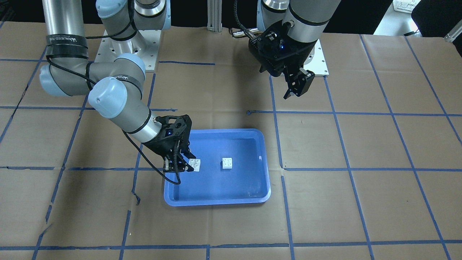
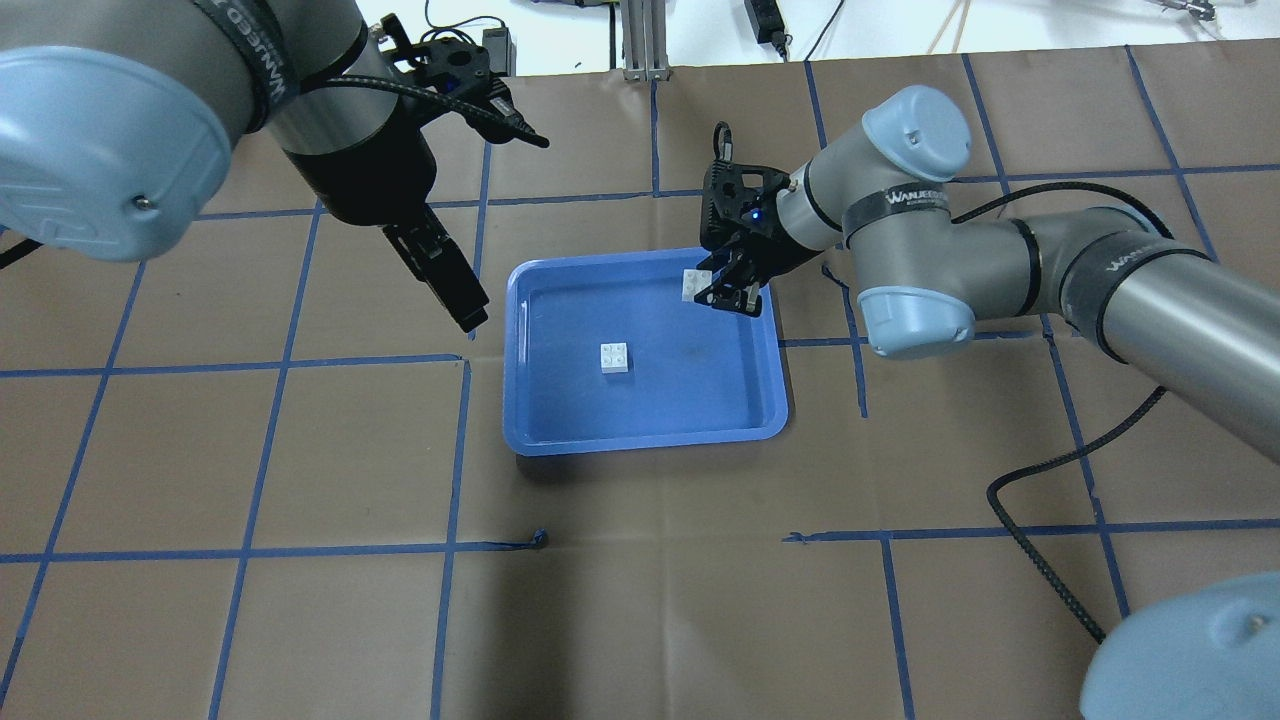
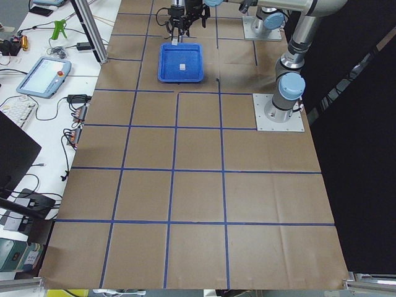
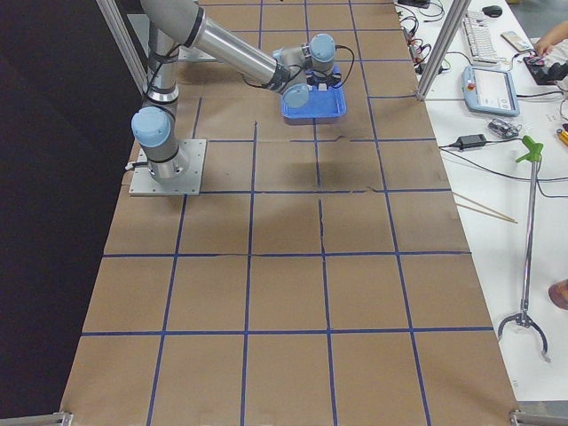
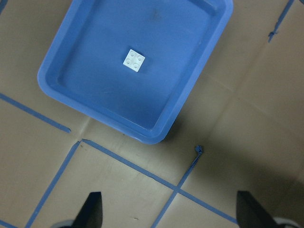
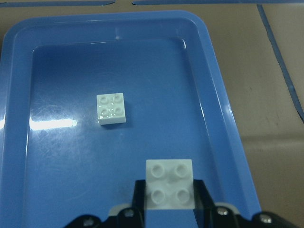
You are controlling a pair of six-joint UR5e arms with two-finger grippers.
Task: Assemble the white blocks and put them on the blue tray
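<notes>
Blue tray sits on the desk. One white block lies studs-up near the tray's centre. The right hand is clamped on a second white block just inside the tray's rim. The left hand, fingers apart, hovers outside the tray.

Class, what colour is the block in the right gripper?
White block; best in right wrist-mounted view.

Left claw partly out of frame
</notes>
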